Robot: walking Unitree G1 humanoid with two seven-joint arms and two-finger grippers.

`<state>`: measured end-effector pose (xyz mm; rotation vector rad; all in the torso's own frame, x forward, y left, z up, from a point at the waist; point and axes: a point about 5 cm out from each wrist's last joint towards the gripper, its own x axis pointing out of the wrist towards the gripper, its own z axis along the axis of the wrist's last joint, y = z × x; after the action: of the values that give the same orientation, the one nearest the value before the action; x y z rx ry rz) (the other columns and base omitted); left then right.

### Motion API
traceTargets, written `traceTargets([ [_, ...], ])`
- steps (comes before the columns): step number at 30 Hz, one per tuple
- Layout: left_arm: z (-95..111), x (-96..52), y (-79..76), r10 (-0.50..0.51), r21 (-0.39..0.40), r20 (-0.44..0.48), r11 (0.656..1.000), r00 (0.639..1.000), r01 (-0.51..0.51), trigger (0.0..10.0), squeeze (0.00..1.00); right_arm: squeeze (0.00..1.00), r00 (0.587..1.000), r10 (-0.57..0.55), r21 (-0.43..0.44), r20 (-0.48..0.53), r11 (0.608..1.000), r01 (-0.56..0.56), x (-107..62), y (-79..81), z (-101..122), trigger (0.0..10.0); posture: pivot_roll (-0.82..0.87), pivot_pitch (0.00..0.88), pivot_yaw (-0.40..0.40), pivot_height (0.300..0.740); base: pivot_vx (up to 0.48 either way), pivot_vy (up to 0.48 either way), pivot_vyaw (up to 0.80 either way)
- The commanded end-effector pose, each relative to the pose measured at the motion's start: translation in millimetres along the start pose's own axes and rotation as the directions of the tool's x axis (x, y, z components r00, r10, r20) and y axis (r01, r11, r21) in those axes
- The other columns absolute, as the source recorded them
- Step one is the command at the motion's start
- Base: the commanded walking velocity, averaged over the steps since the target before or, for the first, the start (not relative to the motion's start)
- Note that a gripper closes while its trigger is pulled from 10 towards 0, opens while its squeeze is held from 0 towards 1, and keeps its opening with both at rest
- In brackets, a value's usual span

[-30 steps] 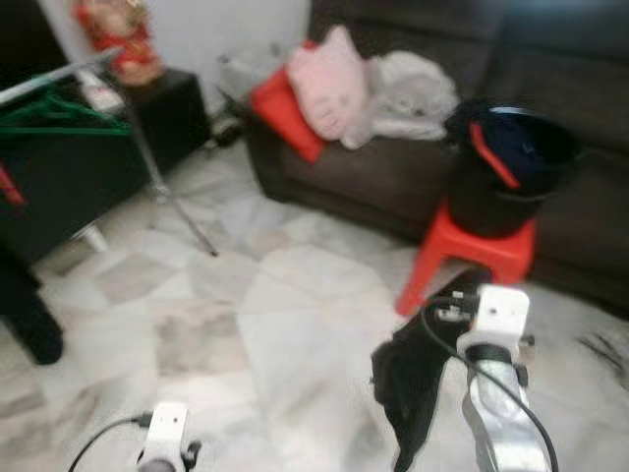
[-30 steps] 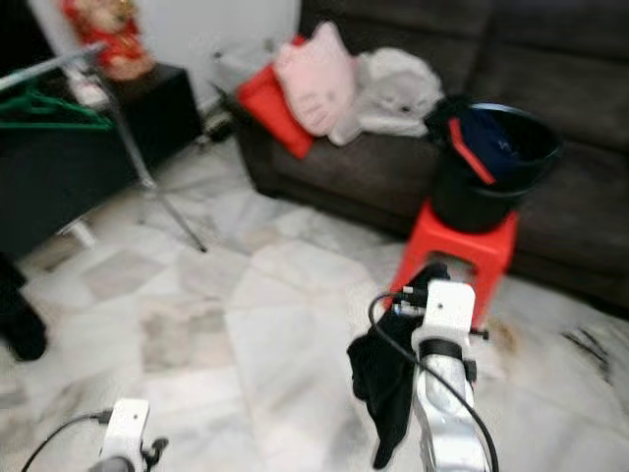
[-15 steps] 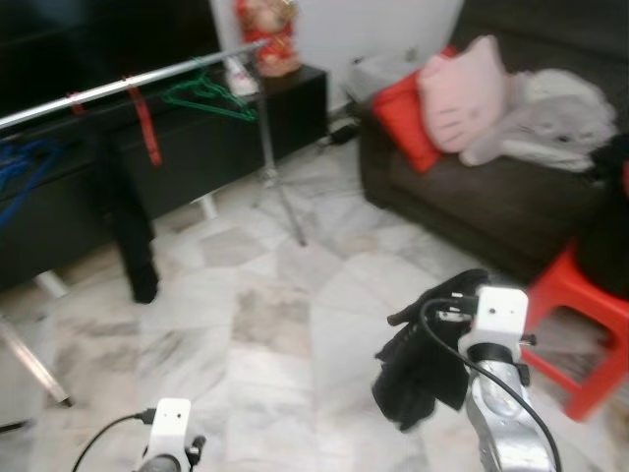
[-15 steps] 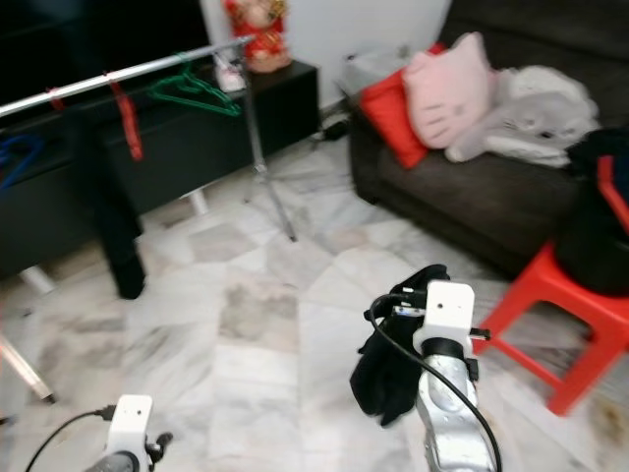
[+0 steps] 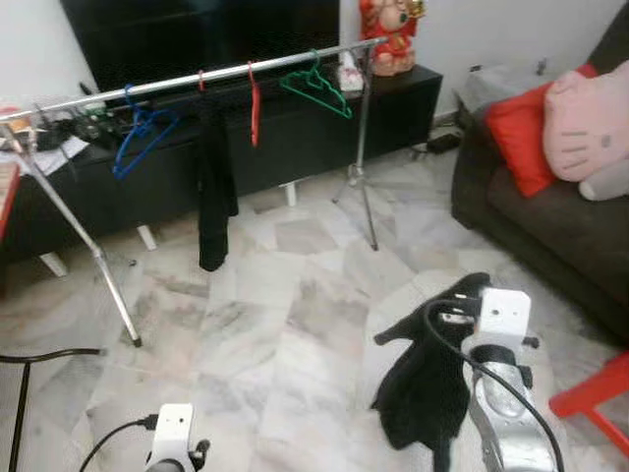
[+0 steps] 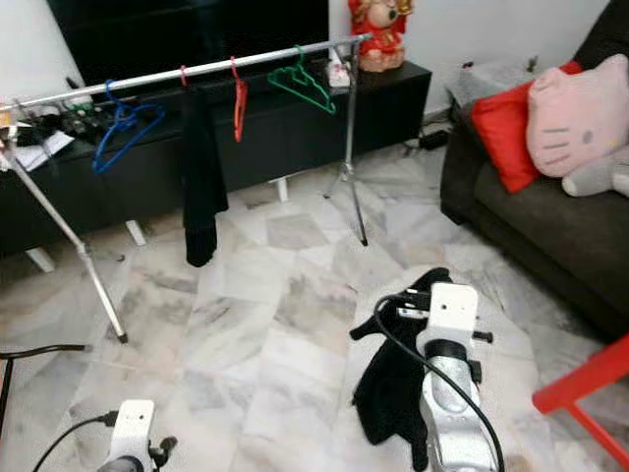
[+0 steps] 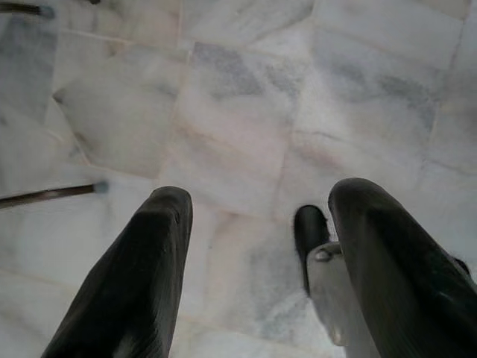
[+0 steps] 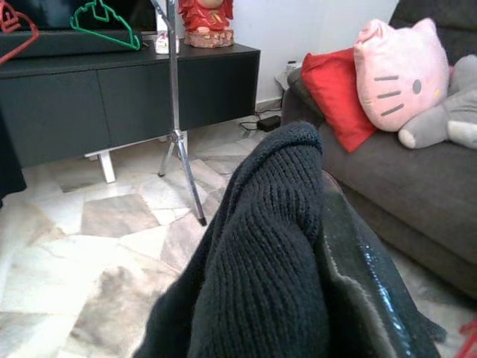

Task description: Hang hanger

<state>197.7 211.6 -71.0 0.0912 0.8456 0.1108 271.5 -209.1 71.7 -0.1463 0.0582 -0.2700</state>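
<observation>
Above the marble floor (image 5: 285, 324), the right gripper (image 5: 462, 293) holds a black knitted garment (image 5: 423, 383), its fingers clamped on the cloth, which droops beside the arm. Well ahead, a metal clothes rail (image 5: 216, 74) carries a blue hanger (image 5: 138, 133), a red hanger (image 5: 254, 103), a green hanger (image 5: 316, 87) and hanging black trousers (image 5: 211, 187). The left gripper (image 7: 253, 246) hangs low over the tiles, fingers spread apart
</observation>
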Motion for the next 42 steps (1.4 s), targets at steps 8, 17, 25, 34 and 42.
traceTargets([
  [8, -0.3, -0.2, 3.6, -0.009, -0.009, -0.001, 1.0, 1.0, 0.009, 10.0, 0.0, 0.0, 1.0, 0.01, 0.024, 0.02, 1.0, -0.011, 3.7, 7.1, 6.5, 10.0, -0.14, 0.0, -0.002, 0.727, 0.177, 0.0, 0.0],
  [17, -1.1, -0.4, 0.9, -0.028, 0.008, -0.004, 1.0, 1.0, 0.028, 10.0, 0.0, 0.0, 1.0, 0.015, 0.029, 0.025, 0.999, -0.016, 5.5, 8.7, 7.7, 10.0, -0.14, 0.0, -0.001, 0.727, 0.314, 0.0, 0.0],
  [25, -1.2, -0.4, 1.0, -0.028, 0.009, -0.005, 1.0, 1.0, 0.028, 10.0, 0.0, 0.0, 0.999, 0.024, 0.03, 0.027, 0.999, -0.025, 6.4, 10.9, 8.3, 10.0, -0.14, 0.0, -0.001, 0.727, 0.323, 0.0, 0.0],
  [34, -1.8, -0.5, 1.0, -0.031, 0.009, -0.007, 0.999, 1.0, 0.031, 10.0, 0.0, 0.0, 0.999, 0.032, 0.031, 0.032, 0.999, -0.033, 6.3, 12.4, 9.0, 10.0, -0.14, 0.0, -0.001, 0.727, 0.325, 0.0, 0.0],
  [42, -2.7, -0.7, 1.5, -0.031, 0.008, -0.009, 0.999, 0.999, 0.031, 10.0, 0.0, 0.0, 0.999, 0.034, 0.035, 0.03, 0.999, -0.036, 6.3, 13.8, 8.8, 10.0, -0.14, 0.0, 0.0, 0.727, 0.326, 0.0, 0.0],
])
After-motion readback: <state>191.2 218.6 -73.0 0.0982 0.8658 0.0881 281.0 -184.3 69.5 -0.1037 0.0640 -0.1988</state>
